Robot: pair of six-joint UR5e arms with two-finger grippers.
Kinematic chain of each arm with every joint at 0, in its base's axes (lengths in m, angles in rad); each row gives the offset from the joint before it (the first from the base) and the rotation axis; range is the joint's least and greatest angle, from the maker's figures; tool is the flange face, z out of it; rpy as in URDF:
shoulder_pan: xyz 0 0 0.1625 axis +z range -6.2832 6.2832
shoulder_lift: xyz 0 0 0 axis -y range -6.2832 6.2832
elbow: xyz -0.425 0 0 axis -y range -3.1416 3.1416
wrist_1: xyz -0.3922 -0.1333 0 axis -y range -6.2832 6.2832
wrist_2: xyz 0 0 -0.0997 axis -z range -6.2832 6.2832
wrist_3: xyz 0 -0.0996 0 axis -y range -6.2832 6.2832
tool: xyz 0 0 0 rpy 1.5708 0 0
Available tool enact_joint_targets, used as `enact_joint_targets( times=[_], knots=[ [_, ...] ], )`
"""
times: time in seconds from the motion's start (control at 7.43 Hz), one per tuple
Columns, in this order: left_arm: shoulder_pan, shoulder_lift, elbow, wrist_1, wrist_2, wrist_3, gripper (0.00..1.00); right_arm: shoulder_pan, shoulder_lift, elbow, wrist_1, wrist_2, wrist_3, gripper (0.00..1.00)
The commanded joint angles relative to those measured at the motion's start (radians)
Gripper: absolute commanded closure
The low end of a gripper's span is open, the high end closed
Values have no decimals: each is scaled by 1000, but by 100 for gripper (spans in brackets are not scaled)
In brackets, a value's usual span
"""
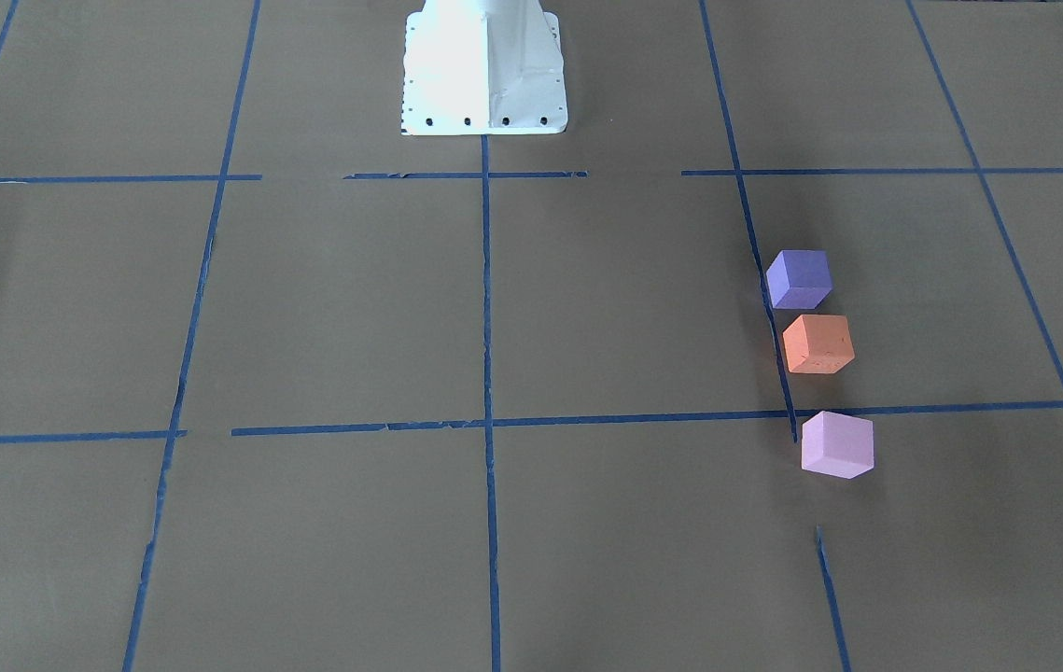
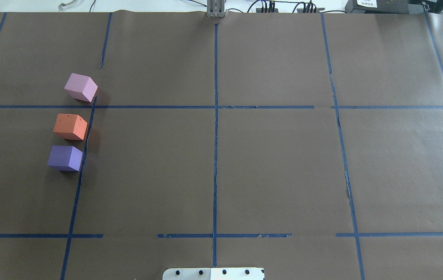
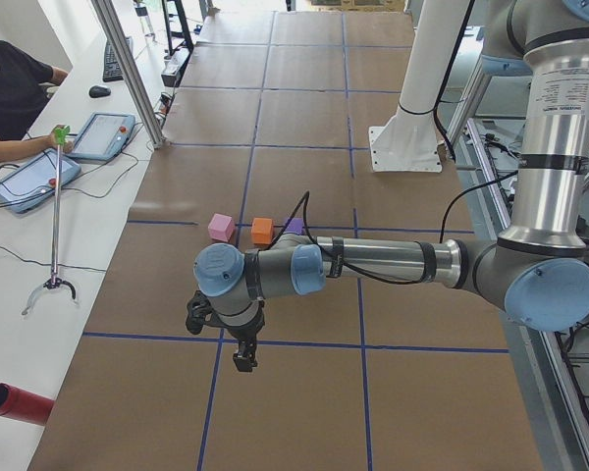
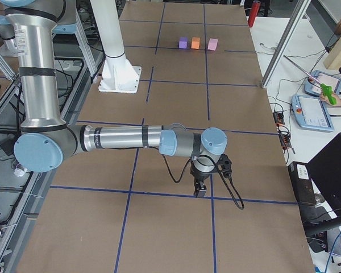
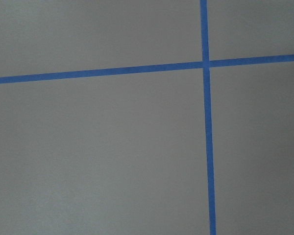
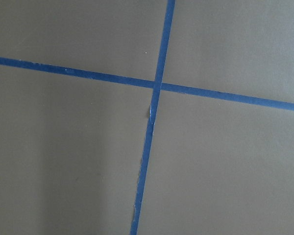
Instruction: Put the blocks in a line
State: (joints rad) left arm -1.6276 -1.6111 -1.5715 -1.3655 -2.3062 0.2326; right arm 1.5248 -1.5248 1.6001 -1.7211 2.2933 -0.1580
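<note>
Three foam blocks lie in a row beside a blue tape line on the robot's left half of the table: the purple block (image 1: 799, 278) (image 2: 65, 158), the orange block (image 1: 818, 343) (image 2: 70, 126) and the pink block (image 1: 836, 444) (image 2: 81, 87). Purple and orange sit close together; pink lies a little further off. The left gripper (image 3: 240, 358) hangs over bare paper well away from the blocks, which show behind it with pink (image 3: 221, 228) leftmost. The right gripper (image 4: 201, 190) hangs over the far end of the table. I cannot tell whether either is open or shut. Both wrist views show only paper and tape.
Brown paper with a blue tape grid (image 2: 215, 155) covers the table. The white robot pedestal (image 1: 484, 70) stands at the table's robot-side edge. An operator (image 3: 5, 88), tablets, a grabber stick and a red cylinder (image 3: 15, 404) are at a side bench.
</note>
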Motion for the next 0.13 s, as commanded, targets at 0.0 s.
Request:
enact_joint_targets(
  times=[0.0],
  knots=[
    [0, -1, 2, -3, -1, 1, 0, 0, 0, 0, 0, 0, -2, 0]
  ],
)
